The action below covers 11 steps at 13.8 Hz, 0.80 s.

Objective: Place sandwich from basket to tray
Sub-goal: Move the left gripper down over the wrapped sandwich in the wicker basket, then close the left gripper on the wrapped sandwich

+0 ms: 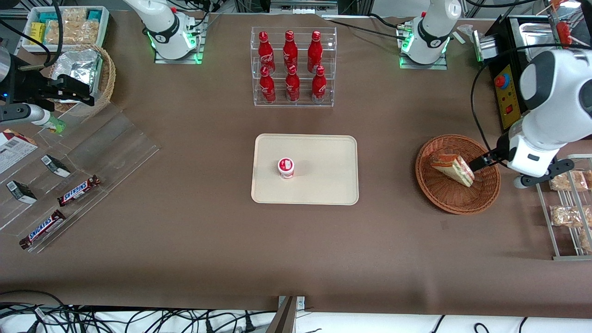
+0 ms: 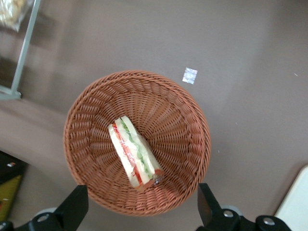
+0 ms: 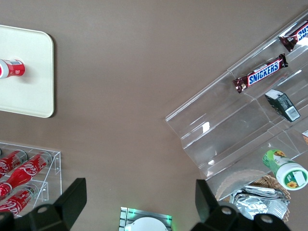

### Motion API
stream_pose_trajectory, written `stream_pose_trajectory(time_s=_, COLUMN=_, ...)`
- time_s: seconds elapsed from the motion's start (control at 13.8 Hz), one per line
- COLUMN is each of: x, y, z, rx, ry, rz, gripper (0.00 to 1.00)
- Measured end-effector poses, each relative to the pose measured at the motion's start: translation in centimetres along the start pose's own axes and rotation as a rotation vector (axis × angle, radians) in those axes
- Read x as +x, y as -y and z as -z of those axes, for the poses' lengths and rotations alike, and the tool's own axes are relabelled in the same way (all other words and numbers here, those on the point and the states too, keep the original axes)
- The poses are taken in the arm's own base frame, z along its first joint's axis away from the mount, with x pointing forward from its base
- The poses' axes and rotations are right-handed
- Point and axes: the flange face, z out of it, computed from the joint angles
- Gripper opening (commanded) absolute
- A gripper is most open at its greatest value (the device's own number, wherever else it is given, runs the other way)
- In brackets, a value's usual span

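The sandwich (image 1: 453, 169) (image 2: 134, 154), a wrapped wedge with white bread and green and red filling, lies in the round reddish-brown basket (image 1: 444, 203) (image 2: 183, 120) toward the working arm's end of the table. My left gripper (image 1: 481, 163) (image 2: 142, 211) hovers over the basket's rim beside the sandwich, open, with its black fingers (image 2: 77, 207) spread wide and nothing between them. The cream tray (image 1: 323, 152) (image 3: 29, 72) lies at the table's middle. A small red and white cup (image 1: 286, 167) stands on it.
A clear rack of red bottles (image 1: 292, 67) stands farther from the camera than the tray. A metal rack with bagged snacks (image 1: 569, 208) sits beside the basket. A black and yellow control box (image 1: 508, 92) is near it. An acrylic display with Snickers bars (image 1: 78, 190) lies toward the parked arm's end.
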Motion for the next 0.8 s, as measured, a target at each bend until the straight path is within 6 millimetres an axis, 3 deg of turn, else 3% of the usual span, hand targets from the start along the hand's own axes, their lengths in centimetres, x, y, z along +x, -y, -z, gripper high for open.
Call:
stream_pose_trajectory(time_s=0.29, x=-0.2, y=1.7, z=-4.2, rx=-0.022, ry=-0.026, rz=0.164, gripper=1.0)
stream_pose_trajectory(time_s=0.51, x=-1.5, y=2.3, z=-7.8, rx=-0.037, ry=-0.036, rz=0.255, gripper=1.0)
stream_pose_trajectory(time_s=0.8, x=-2.9, y=2.7, z=-10.8, rx=-0.046, ry=-0.038, rz=0.334, gripper=1.0)
